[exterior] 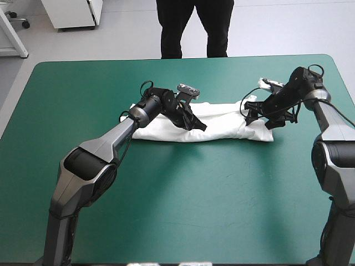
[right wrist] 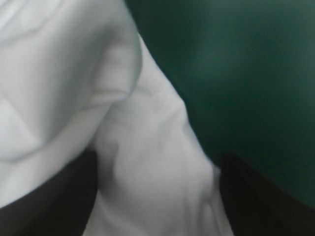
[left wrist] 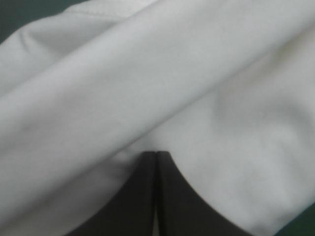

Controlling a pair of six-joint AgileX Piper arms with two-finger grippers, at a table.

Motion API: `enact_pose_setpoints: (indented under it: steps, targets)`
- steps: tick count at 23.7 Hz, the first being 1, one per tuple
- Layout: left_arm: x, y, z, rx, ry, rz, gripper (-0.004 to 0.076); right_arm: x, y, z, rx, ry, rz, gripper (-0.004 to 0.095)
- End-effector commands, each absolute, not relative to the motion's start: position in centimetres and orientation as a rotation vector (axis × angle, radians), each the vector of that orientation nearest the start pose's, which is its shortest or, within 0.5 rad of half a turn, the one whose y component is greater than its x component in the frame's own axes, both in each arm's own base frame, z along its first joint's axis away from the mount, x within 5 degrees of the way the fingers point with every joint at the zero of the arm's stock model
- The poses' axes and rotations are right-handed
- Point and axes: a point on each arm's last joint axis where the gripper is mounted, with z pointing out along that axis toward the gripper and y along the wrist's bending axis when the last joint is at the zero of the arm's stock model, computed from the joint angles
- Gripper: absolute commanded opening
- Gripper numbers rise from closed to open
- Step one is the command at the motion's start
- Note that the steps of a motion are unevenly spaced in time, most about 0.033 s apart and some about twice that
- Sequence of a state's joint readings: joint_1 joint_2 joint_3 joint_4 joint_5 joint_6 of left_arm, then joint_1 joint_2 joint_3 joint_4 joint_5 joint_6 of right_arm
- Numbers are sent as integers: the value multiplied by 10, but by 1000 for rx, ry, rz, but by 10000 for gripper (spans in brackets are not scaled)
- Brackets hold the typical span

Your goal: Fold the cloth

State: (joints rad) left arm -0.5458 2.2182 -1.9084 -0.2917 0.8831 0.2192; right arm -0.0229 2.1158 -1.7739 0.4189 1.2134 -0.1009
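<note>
One T-shirt (exterior: 222, 126), two pincers (exterior: 196, 124) (exterior: 256, 117)

Left gripper (left wrist: 156, 155) closed to a point, right gripper (right wrist: 158, 157) spread wide, both held low

The table (exterior: 183, 221) wears a smooth teal-green cover (exterior: 77, 105). Lying on it, in the far half, is a white T-shirt (exterior: 222, 128) folded into a long, rumpled band running left to right, a little right of centre.
</note>
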Motion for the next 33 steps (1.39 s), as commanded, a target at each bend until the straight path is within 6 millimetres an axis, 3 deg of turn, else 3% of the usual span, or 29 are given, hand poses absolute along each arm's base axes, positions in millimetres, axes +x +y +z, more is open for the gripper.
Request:
enact_pose_setpoints:
  steps: [1, 4, 6, 8, 9, 12, 16, 21, 28, 33]
  targets:
    - [402, -274, 233, 849, 2560, -510, -9, 442, 38, 231, 29, 2900, 667, 668]
    - [401, -273, 232, 855, 2567, -505, -9, 444, 64, 224, -67, 2873, 821, 654]
    - [400, -273, 232, 859, 2573, -505, -9, 441, 80, 221, -99, 2896, 814, 488]
    - [400, -273, 232, 868, 2582, -505, -9, 440, 88, 221, -121, 2909, 792, 39]
    - [399, -272, 232, 869, 2584, -505, -9, 439, 89, 223, -112, 2907, 785, -7]
    - [399, -272, 232, 869, 2584, -505, -9, 437, 88, 244, -123, 2853, 766, -13]
    - [399, -272, 232, 870, 2586, -505, -9, 429, 88, 296, -159, 2722, 764, -13]
    - [399, -272, 232, 870, 2586, -505, -9, 416, 94, 342, -179, 2602, 834, -13]
    - [399, -273, 232, 869, 2588, -509, -9, 397, 113, 378, -265, 2514, 931, -13]
    - [399, -272, 232, 867, 2588, -509, -9, 391, 119, 385, -286, 2493, 933, -13]
